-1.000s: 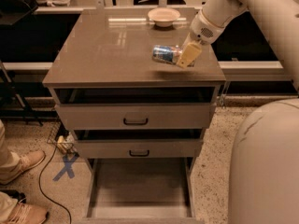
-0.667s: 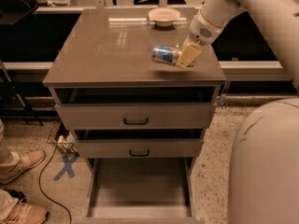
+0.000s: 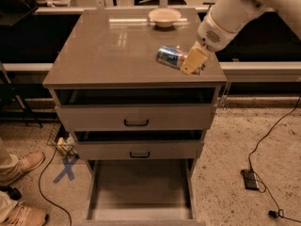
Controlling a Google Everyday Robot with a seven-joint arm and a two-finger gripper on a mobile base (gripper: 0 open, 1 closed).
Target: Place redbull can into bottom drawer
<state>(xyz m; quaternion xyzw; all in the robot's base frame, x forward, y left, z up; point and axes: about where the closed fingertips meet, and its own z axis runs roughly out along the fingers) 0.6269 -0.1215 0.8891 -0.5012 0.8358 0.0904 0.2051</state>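
The redbull can (image 3: 168,57) is held on its side above the taupe-grey cabinet top (image 3: 113,51), near the right front edge. My gripper (image 3: 192,63) is at the can's right end, with a cream finger (image 3: 194,60) in front of it, holding the can. The white arm comes down from the upper right. The bottom drawer (image 3: 139,192) is pulled out below, and its flat grey floor shows nothing in it.
A cream bowl (image 3: 164,17) stands at the back of the cabinet top. The two upper drawers (image 3: 136,118) with black handles are slightly open. A person's shoes (image 3: 23,166) are at the lower left. A cable and power brick (image 3: 250,179) lie on the floor at the right.
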